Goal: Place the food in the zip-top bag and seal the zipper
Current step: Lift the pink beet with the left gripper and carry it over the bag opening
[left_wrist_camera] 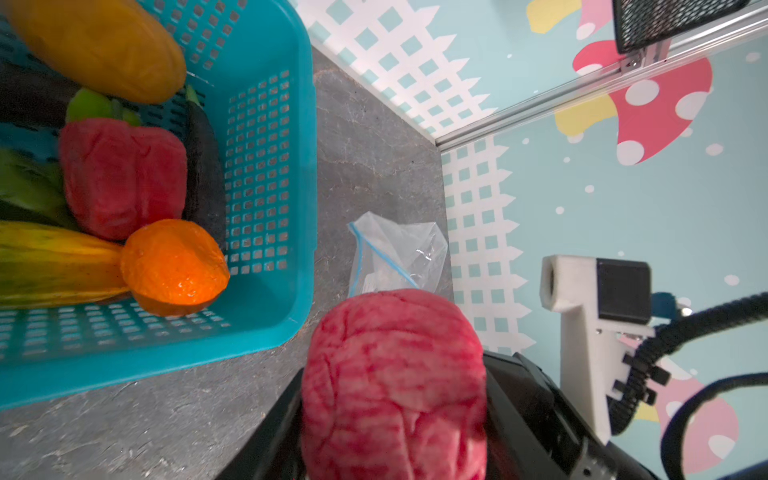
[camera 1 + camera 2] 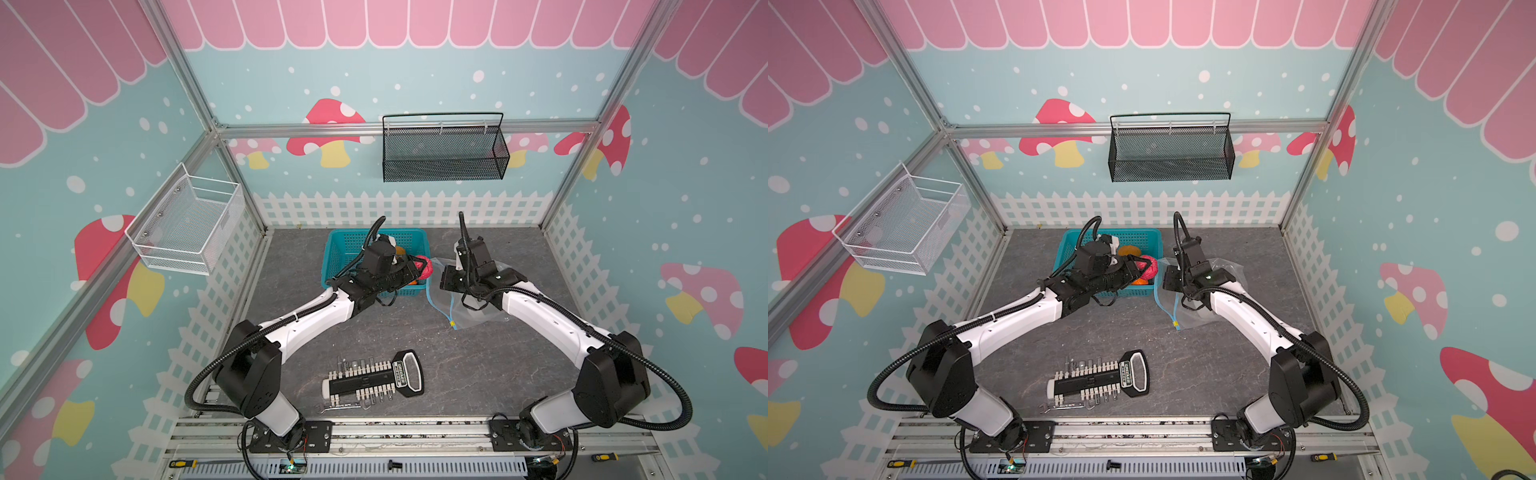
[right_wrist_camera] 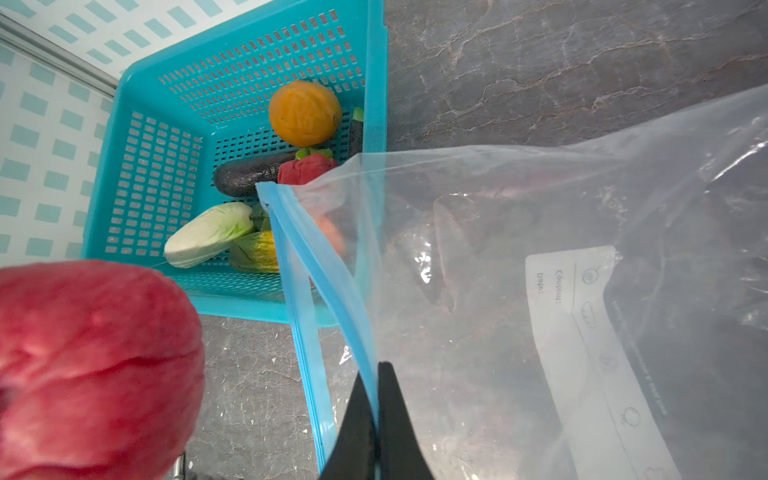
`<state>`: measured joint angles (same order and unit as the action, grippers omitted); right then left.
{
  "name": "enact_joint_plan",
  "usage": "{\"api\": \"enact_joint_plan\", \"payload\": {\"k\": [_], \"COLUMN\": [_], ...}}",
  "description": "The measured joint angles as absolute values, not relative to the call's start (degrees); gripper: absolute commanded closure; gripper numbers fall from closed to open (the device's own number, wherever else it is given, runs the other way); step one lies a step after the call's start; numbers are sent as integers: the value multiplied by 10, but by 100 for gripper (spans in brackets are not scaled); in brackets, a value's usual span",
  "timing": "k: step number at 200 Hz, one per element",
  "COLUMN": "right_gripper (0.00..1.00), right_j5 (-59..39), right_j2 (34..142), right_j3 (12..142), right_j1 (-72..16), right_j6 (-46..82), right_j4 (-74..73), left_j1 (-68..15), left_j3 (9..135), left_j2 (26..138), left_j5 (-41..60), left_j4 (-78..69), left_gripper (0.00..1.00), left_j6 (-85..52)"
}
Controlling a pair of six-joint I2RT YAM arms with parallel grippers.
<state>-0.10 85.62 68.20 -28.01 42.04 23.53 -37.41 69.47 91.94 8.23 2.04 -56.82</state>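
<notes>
The grey table (image 2: 457, 365) is seen across the lower middle of both top views. A teal basket (image 2: 345, 245) is set at its far edge, just above the frame's centre. The clear bag (image 2: 484, 313) is laid just right of the basket, partly hidden under the right arm.

A pink piece (image 1: 395, 382) is clamped between the fingers of the left gripper (image 1: 395, 419). In both top views it is held at the basket's right rim, just left of the bag's mouth and outside the bag.

The rest of the food is left in the basket: a cabbage (image 3: 208, 235), an eggplant (image 3: 249, 174), an orange ball (image 3: 305, 112) and a pepper (image 3: 305, 170).

The blue zipper (image 3: 328, 270) is pinched by the closed right gripper (image 3: 376, 415) at the bottom centre of the right wrist view. Its two strips are parted, so the mouth is held open. Its yellow tab (image 2: 451, 322) is seen at the near end.
</notes>
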Motion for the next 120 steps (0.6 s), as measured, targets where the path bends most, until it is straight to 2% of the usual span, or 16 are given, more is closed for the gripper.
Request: {"api": "enact_joint_plan", "payload": {"k": [120], "right_gripper": [100], "right_j5": [-16], "right_j2": [816], "right_j3": [682], "right_j1": [-277], "right_j6": [451], "right_j4": [224], "left_j1": [-388], "left_j3": [695], "left_j2": [969], "left_j5": [86], "left_j4": [-11], "left_gripper": [67], "left_j6": [-568]}}
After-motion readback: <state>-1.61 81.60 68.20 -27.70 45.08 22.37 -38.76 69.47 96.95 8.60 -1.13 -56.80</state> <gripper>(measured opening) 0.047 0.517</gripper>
